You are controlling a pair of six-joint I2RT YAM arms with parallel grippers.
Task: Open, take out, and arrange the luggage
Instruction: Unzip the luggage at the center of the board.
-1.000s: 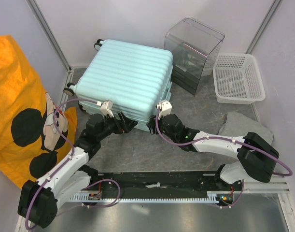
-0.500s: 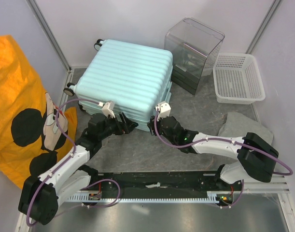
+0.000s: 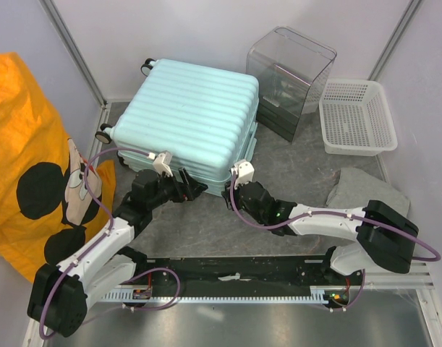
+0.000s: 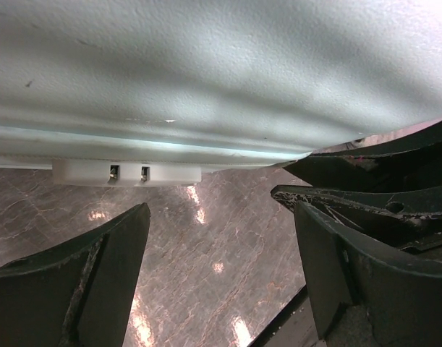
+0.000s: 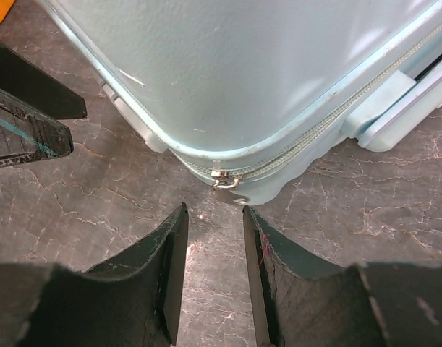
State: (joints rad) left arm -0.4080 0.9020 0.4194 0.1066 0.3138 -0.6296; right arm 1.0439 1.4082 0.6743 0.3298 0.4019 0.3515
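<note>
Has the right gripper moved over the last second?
Yes. The right gripper has shifted slightly nearer the arm bases, judged against the luggage's near right corner.

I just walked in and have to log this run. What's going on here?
Both grippers are at the near edge of the luggage, which lies flat on the table, zipped shut. The right gripper, jaws a little apart, points at the zipper pull on the near corner without gripping it. The left gripper is wide open beside the near side, holding nothing.
</note>
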